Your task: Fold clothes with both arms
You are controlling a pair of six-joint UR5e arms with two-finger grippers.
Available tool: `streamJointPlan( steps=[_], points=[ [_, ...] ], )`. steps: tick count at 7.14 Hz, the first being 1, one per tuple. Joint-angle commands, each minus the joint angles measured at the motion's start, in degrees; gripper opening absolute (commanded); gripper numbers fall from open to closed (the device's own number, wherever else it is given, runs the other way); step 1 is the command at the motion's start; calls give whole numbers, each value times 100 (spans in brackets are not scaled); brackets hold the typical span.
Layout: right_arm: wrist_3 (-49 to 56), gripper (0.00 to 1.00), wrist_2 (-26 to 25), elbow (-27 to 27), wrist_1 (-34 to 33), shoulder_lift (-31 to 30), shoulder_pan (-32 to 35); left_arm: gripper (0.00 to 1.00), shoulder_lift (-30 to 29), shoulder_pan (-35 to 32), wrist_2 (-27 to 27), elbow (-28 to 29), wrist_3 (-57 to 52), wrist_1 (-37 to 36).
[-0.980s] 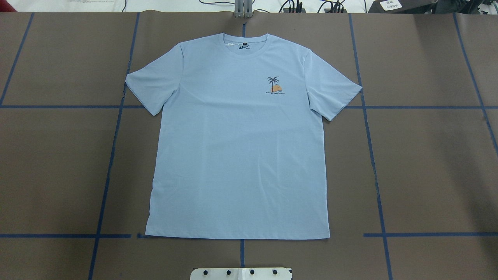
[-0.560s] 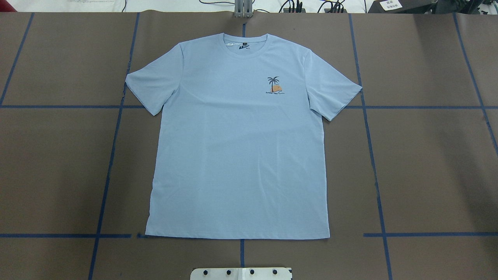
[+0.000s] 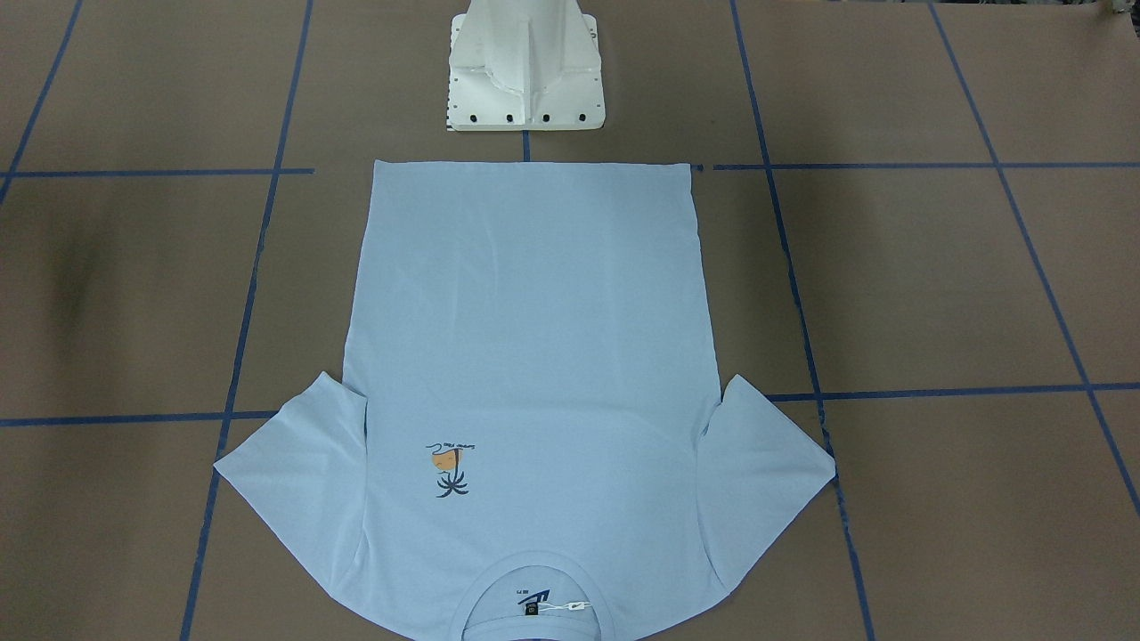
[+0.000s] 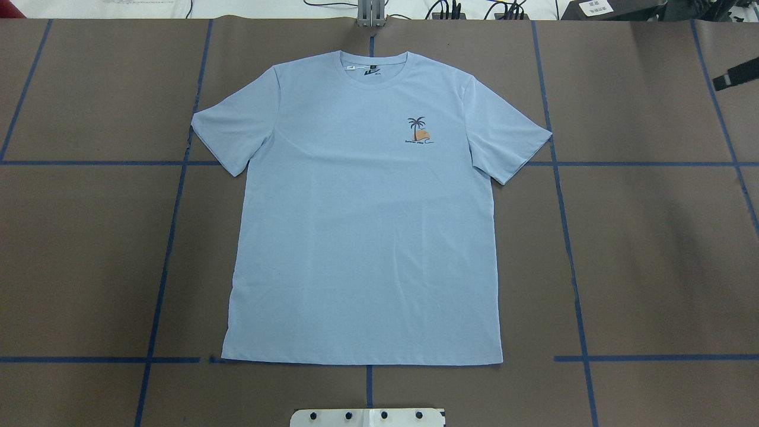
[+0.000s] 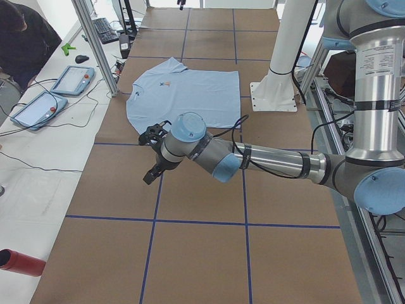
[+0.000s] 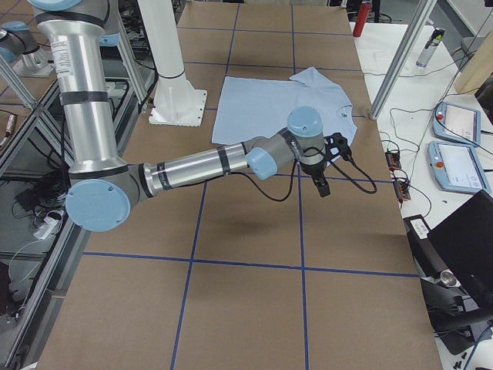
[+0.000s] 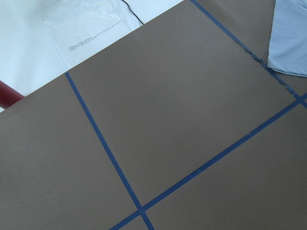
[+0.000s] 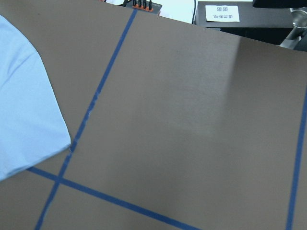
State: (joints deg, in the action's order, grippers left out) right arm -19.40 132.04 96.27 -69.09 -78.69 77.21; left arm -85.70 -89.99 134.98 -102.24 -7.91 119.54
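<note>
Item 1. White pedestal base, at the robot's edge of the bench, centred.

Item 2. Bench, covered in brown paper and marked into squares by blue tape lines.

Item 3. Light blue short-sleeved T-shirt, flat on the bench, front up. Its hem lies just ahead of the pedestal base and its collar points away from the robot. Both sleeves are spread out to the sides. Small orange-and-dark palm-tree print on the chest. Ribbed round collar with a dark neck label.

Item 4. Grey-silver left arm with light blue joint caps, stretched high over bare paper on the T-shirt's left. I see its black left end effector only from the side, clear of the cloth. It is wide open. Its wrist camera catches one corner of the T-shirt at the frame edge.

Item 5. Matching right arm, reaching out on the opposite side. The black right end effector hangs over the tape grid near the right sleeve, not touching it. It is wide open.

Item 6. White side table beyond the bench's far edge. On it are two tablet-like pendants, loose cables and a red cylinder. A person in a dark top sits at it.
</note>
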Motion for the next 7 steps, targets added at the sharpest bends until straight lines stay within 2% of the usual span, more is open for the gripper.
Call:
streamJointPlan(
  steps=[1, 2, 3, 4, 6, 7],
  points=[
    [-1785, 88, -499, -860, 1283, 661, -835, 100, 26, -9, 2, -33, 0, 8],
    [-2735, 74, -1234, -1013, 1963, 697, -1422, 100, 27, -9, 2, -24, 0, 8],
    [-3188, 62, -1929, -1023, 2022, 767, -1976, 100, 27, -9, 2, -15, 0, 8],
    [-3227, 60, -2719, -1145, 2031, 785, -2426, 100, 27, -9, 2, -24, 0, 8],
    [-3333, 54, -2859, -1575, 2188, 1031, -2631, 100, 44, -9, 2, -41, 0, 8],
    [-3333, 52, -2868, -1890, 2564, 1049, -2658, 100, 44, -9, 2, -33, 0, 8]
  ],
)
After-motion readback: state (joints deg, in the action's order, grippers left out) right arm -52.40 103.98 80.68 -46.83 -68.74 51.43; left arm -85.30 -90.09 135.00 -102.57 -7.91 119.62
